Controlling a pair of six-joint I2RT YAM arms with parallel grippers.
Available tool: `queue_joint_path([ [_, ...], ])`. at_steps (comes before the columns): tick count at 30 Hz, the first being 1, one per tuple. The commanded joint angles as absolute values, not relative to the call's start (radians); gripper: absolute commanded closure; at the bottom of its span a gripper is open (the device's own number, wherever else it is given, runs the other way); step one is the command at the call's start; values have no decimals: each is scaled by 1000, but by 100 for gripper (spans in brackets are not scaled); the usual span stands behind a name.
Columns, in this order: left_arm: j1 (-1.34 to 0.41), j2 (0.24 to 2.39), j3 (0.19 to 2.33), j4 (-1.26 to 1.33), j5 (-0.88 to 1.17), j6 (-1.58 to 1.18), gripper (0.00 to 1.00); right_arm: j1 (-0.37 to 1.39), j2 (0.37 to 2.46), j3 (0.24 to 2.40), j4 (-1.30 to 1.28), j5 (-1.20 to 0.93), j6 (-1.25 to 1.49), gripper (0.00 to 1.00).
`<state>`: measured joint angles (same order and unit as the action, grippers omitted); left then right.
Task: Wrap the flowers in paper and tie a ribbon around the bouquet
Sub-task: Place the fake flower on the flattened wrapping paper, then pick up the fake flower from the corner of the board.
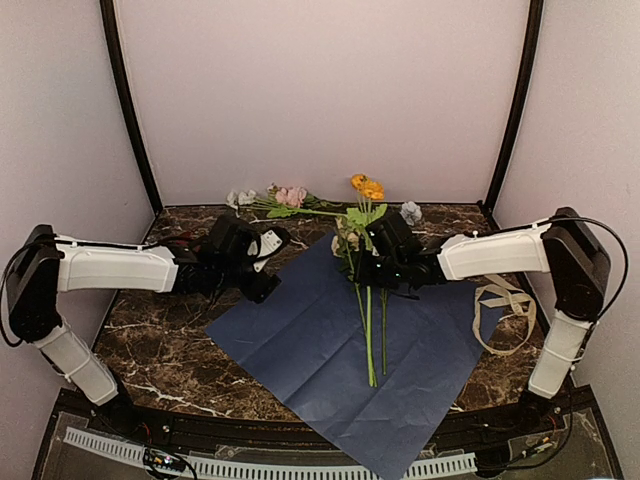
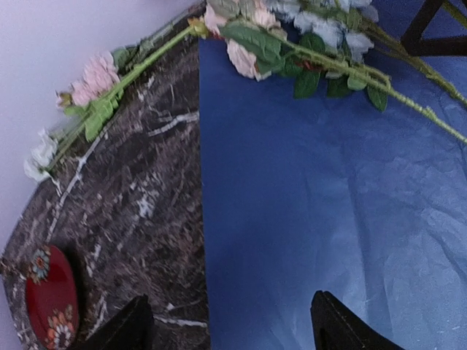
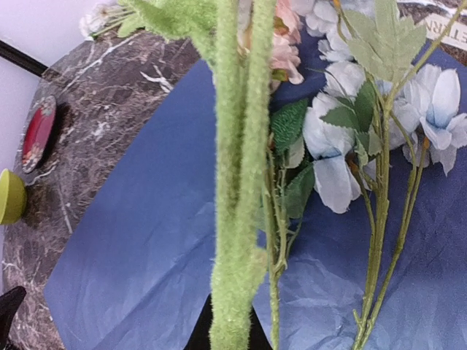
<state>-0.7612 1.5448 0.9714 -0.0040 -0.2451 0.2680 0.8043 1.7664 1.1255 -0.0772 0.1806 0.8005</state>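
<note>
Closed in on three sides by plain pale pinkish-white walls point(image 1: 320, 90), with a black curved pole at the left back corner point(image 1: 128, 110) and another at the right point(image 1: 513, 100). Floored by a dark brown marble-patterned tabletop point(image 1: 150, 340) with white veining. Lit softly and evenly, with faint shadows.

Right wrist view, upper right corner: a pale strip point(image 3: 446, 30) bears dark capital letters, cut off by the frame edge. I make out something like "ETN" but cannot read a whole word. In the top and left wrist views I can read no text, number or brand.
</note>
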Motion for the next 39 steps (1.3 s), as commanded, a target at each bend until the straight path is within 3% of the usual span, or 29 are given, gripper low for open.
queue_joint_path([
  [1,-767,1590,940,-73,-268,91,25,806,1823,1126,-26,252,821,100],
  [9,-771,1592,950,-67,-323,116,25,806,1778,1117,-121,289,733,60],
  [16,-680,1665,1100,-119,-311,216,21,803,1630,1126,-207,337,601,44],
  [23,-509,1875,1444,-163,-261,397,17,749,1540,1140,-225,236,502,41],
  [30,-454,2227,1863,-170,-397,662,17,689,1523,1126,-231,160,470,41],
  [39,-439,2567,2168,-8,-438,922,17,662,1635,1217,-316,108,409,42],
])
